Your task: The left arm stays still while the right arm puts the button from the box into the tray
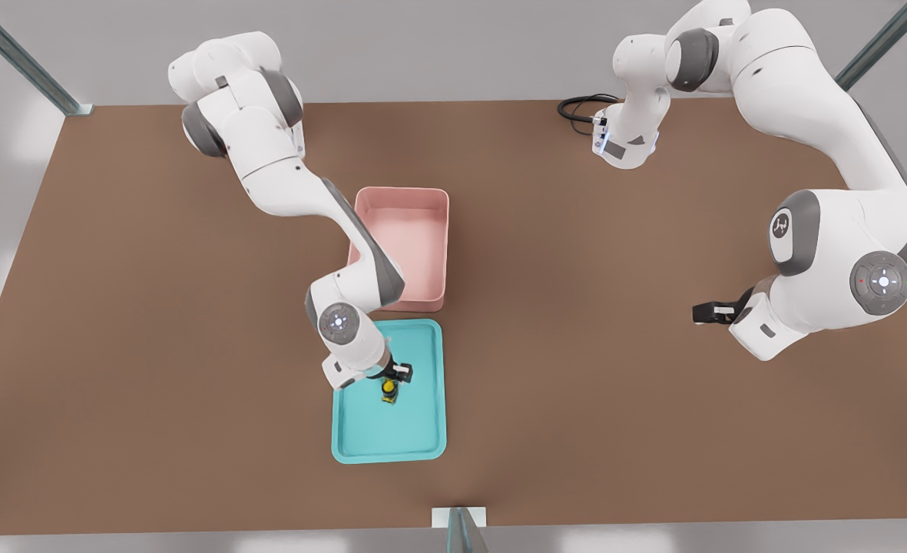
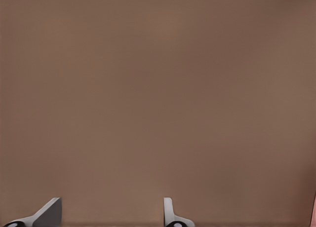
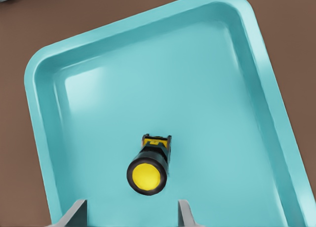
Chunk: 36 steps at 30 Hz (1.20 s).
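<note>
Brown desk (image 1: 576,369) fills the scene. Grey metal frame posts (image 1: 23,57) at far corners, another post (image 1: 459,530) at the near edge. Black cable (image 1: 580,107), looks coiled, on the desk.

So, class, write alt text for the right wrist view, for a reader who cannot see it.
A small button with a round yellow cap and black body lies inside a shallow teal tray on a brown table. The open gripper hangs above it, its two grey fingertips apart at the picture's edge and not touching the button.
</note>
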Each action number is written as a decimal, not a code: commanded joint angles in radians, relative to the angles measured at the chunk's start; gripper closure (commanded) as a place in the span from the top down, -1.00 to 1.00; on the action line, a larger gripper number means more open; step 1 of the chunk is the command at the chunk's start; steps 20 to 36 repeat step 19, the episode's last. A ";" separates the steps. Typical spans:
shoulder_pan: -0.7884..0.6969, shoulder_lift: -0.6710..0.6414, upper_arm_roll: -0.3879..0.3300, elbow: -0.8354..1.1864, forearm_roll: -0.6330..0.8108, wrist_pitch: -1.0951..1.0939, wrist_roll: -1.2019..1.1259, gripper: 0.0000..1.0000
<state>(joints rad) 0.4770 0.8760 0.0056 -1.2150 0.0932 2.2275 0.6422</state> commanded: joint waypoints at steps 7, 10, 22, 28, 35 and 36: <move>-0.305 -0.463 -0.029 0.118 -0.106 -0.810 -0.678 1.00; -0.408 -0.491 -0.018 0.106 -0.107 -0.890 -0.786 1.00; -0.477 -0.491 -0.012 0.084 -0.069 -0.810 -0.742 1.00; -0.477 -0.491 -0.012 0.084 -0.069 -0.810 -0.742 1.00; -0.477 -0.491 -0.012 0.084 -0.069 -0.810 -0.742 1.00; -0.477 -0.491 -0.012 0.084 -0.069 -0.810 -0.742 1.00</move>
